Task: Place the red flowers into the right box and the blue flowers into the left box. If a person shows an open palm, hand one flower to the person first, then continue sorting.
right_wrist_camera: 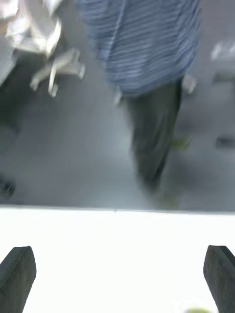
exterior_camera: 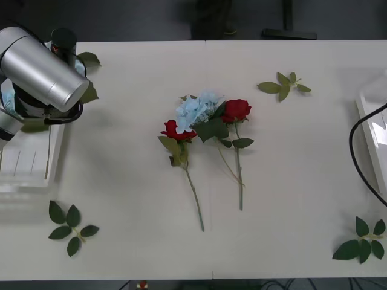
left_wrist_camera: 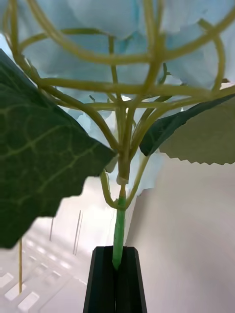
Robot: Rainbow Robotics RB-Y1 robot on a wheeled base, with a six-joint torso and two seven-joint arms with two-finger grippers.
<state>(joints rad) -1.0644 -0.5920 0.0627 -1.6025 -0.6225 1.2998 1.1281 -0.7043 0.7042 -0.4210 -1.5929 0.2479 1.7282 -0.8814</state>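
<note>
My left gripper [left_wrist_camera: 116, 255] is shut on the green stem of a blue flower [left_wrist_camera: 122, 19], whose pale head and broad leaves hang over the ribbed floor of the left box [exterior_camera: 30, 164]. In the front view my left arm [exterior_camera: 42, 69] covers that spot at the table's left edge. Two red flowers [exterior_camera: 178, 129] [exterior_camera: 236, 110] and another blue flower [exterior_camera: 196, 111] lie tangled at mid-table. The right box [exterior_camera: 371, 124] shows as a rim at the right edge. My right gripper [right_wrist_camera: 117, 279] is open over bare table. A person [right_wrist_camera: 142, 44] in a striped top stands beyond the table, arms down.
Loose green leaf sprigs lie at the back right [exterior_camera: 283, 86], front left [exterior_camera: 71, 226] and front right [exterior_camera: 363, 241]. A black cable [exterior_camera: 357, 157] loops in at the right edge. A thin stem [left_wrist_camera: 19, 264] lies inside the left box.
</note>
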